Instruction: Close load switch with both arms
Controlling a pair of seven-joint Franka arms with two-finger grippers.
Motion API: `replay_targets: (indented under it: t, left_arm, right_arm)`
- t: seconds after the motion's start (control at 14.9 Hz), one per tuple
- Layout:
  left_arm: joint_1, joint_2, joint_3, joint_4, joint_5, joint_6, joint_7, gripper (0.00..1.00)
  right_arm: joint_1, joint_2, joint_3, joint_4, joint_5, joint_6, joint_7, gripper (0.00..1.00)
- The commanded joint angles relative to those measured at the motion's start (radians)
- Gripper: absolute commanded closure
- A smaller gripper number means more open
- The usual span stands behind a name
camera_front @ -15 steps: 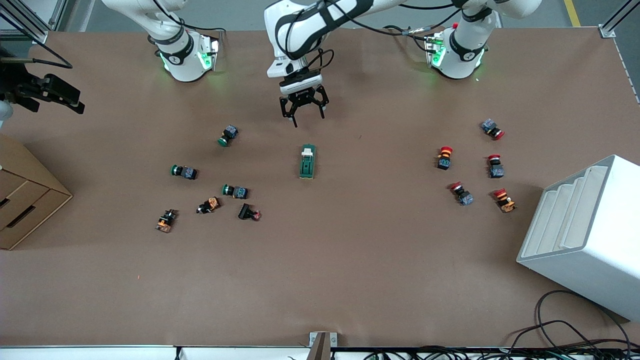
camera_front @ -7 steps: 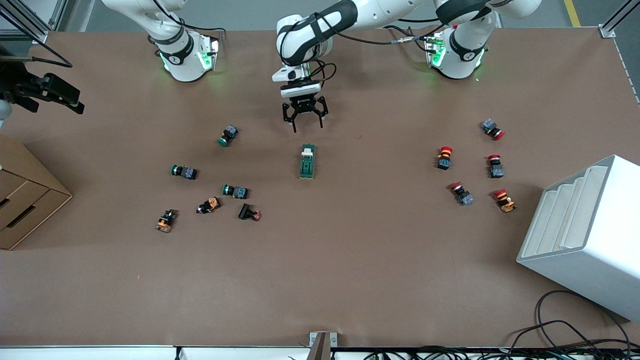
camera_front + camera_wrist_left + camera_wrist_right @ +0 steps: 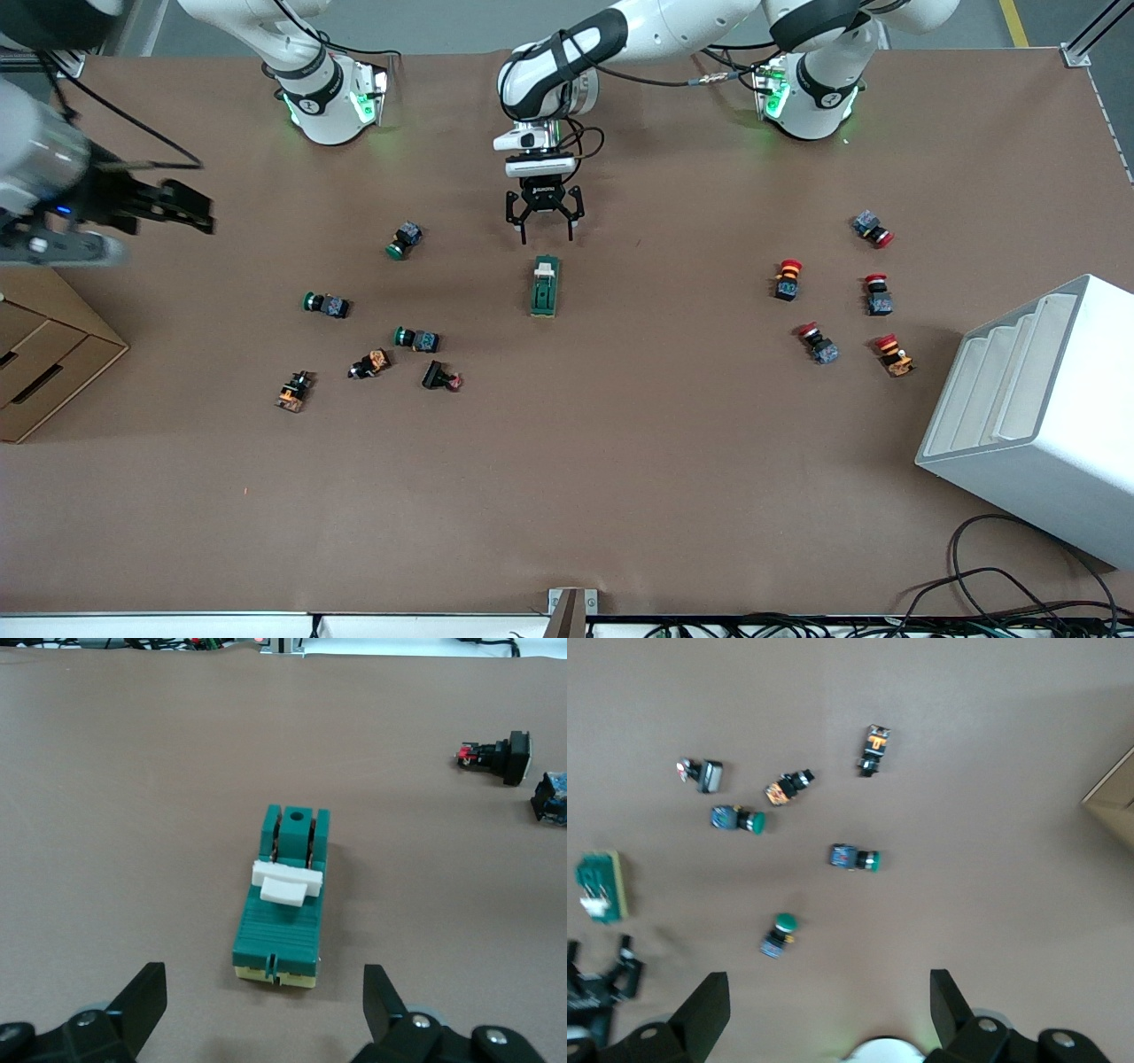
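The load switch (image 3: 545,286) is a dark green block with a white lever at its end toward the robots' bases, and it lies flat mid-table. In the left wrist view the switch (image 3: 285,904) lies just ahead of the fingers. My left gripper (image 3: 543,226) hangs open and empty low over the table, just short of the switch's lever end, touching nothing; its point in its own view is (image 3: 264,992). My right gripper (image 3: 199,213) is open and empty, high over the right arm's end of the table. Its own view (image 3: 828,985) shows the switch (image 3: 601,886) far off.
Green and orange push buttons (image 3: 416,338) lie scattered toward the right arm's end, red ones (image 3: 788,278) toward the left arm's end. A white stepped bin (image 3: 1036,416) stands beside those. A cardboard drawer box (image 3: 44,354) sits at the right arm's end.
My left gripper has come down and closer to the switch's lever end. My right gripper has swung in from the table's edge toward the middle.
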Motion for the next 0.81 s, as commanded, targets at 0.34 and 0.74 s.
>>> replay_targets:
  t: [0.34,0.74]
  left_arm:
    - [-0.052,0.044,0.088,0.006,0.159,-0.004,-0.046,0.02]
    - [-0.083,0.075,0.131,0.007,0.216,-0.006,-0.080,0.02]
  right_arm:
    - [0.364,0.024,-0.002,-0.269,0.114,0.395,0.737,0.00]
    - [0.611,0.183,-0.002,-0.443,0.114,0.815,1.061,0.00]
